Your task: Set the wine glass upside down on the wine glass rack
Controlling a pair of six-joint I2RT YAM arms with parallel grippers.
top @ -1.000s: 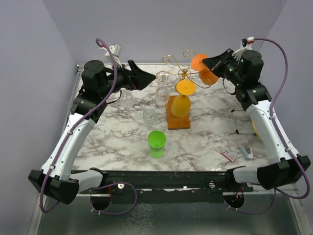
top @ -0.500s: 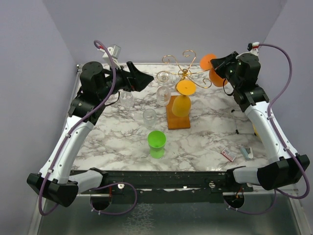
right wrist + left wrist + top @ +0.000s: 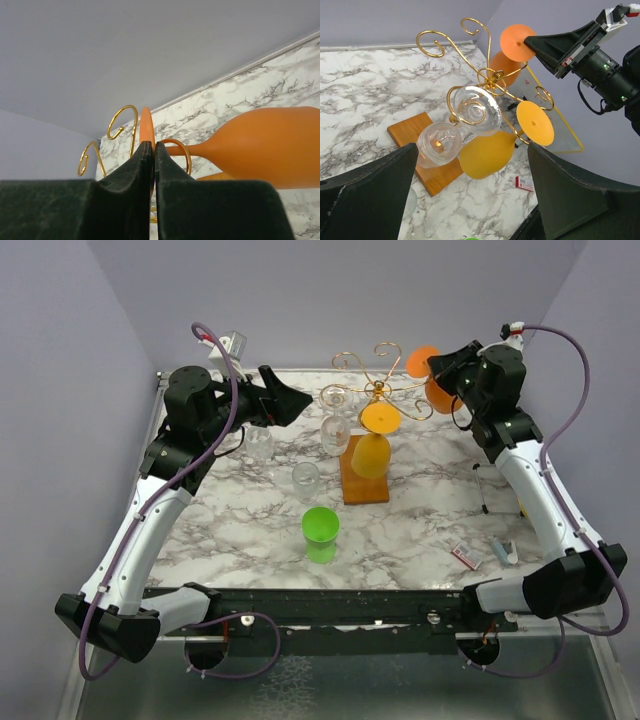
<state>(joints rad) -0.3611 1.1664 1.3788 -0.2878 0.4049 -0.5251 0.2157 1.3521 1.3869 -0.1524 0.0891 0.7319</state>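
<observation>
The wine glass rack (image 3: 375, 390) is gold wire on a brown wooden base (image 3: 365, 488) at the table's back middle. A yellow glass (image 3: 369, 454) and a clear glass (image 3: 334, 432) hang upside down on it. My right gripper (image 3: 437, 365) is shut on the flat foot (image 3: 146, 125) of an orange wine glass (image 3: 438, 397). The glass's stem lies inside a gold curl (image 3: 186, 152) at the rack's right side, and its bowl (image 3: 270, 150) points down and away. My left gripper (image 3: 290, 400) is open and empty, left of the rack, and the hung glasses show between its fingers (image 3: 375, 195).
A green cup (image 3: 321, 525) stands in front of the rack. Two clear glasses (image 3: 305, 478) (image 3: 259, 443) stand on the marble to its left. A small red-and-white box (image 3: 466, 556) and a bluish item (image 3: 505, 550) lie at the front right. A yellow-edged clear sheet (image 3: 560, 130) stands by the right wall.
My right gripper has carried the orange glass a little to the right and back, along the rack's right arm. My left gripper has barely shifted.
</observation>
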